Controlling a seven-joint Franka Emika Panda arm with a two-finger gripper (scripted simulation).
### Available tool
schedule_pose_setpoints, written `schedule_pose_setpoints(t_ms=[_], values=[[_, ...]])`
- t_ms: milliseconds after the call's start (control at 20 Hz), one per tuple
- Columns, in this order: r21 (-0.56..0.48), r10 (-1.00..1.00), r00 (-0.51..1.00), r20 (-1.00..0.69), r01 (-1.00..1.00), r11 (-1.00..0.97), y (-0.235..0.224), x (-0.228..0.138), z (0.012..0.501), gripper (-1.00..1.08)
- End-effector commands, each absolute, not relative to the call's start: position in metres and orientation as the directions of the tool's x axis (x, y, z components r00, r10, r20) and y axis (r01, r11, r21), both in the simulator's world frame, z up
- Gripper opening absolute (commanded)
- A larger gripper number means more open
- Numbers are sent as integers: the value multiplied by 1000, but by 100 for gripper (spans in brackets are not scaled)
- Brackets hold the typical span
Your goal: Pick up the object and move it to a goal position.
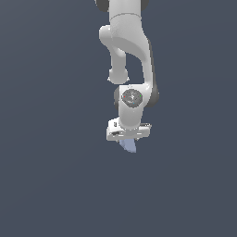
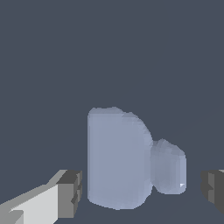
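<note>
**Blue lump under the pincer**

Seen from outside: white arm reaching down, pincer pointing downward, pale blue lump poking out just below it. At the wrist: lump between two dark-tipped fingers (small gaps on both sides), pincer parted, not clamped. Plain dark grey backdrop all round.

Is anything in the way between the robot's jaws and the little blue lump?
Nothing visible is in the way. In the wrist view the blue lump sits right between the two fingertips, with small gaps on each side. In the exterior view it pokes out just under the gripper.
</note>
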State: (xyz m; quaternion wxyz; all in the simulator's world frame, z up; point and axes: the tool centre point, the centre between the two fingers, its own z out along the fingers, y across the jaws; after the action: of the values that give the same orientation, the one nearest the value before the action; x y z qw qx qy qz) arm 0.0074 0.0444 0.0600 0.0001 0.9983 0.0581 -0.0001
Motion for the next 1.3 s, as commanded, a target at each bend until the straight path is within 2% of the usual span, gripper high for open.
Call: schedule_pose_setpoints(t_ms=[0, 350, 600, 650, 1250], values=[[0, 116, 993, -1, 116, -993, 44, 7, 52, 100], [0, 115, 993, 0, 115, -993, 44, 6, 20, 100], [0, 115, 993, 0, 115, -993, 44, 7, 13, 100], [0, 115, 993, 0, 115, -993, 44, 7, 13, -100], [-2, 120, 993, 13, 120, -993, 49, 12, 22, -100]])
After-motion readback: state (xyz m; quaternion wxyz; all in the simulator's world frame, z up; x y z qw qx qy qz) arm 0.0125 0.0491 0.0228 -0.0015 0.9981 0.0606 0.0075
